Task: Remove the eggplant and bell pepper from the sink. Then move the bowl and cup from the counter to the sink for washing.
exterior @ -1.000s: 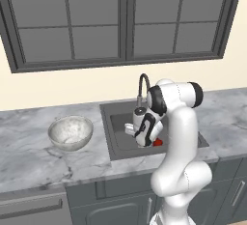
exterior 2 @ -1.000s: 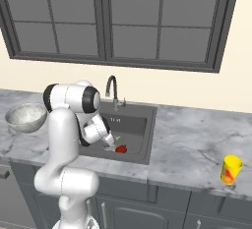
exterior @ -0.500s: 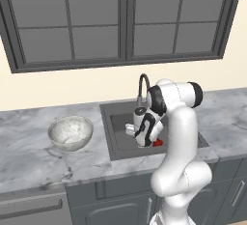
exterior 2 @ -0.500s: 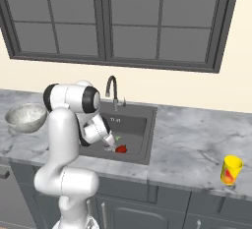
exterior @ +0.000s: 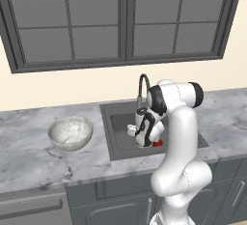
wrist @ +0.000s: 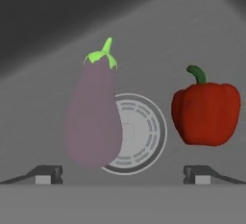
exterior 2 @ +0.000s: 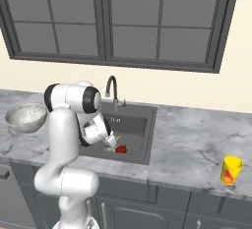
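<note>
Hand view: the purple eggplant (wrist: pixel 93 119) and the red bell pepper (wrist: pixel 206 112) lie side by side in the sink (wrist: pixel 158 50), the eggplant partly over the round drain (wrist: pixel 141 134). The fingers (wrist: pixel 48 174) are wide apart, holding nothing. The bowl (exterior: pixel 70 132) and yellow cup (exterior 2: pixel 231 169) sit on the counter (exterior 2: pixel 192 139).

The eggplant (wrist: pixel 93 117) is seen overlapping the round drain (wrist: pixel 139 132), with the bell pepper (wrist: pixel 206 113) apart beside it.

Arm: rises from base, elbow high, forearm folded downward.
Wrist: bent, hand pointing down.
Gripper (wrist: pixel 123 172): jaws spread wide, fingertips at 8 and 4 o'clock, nothing between them.
</note>
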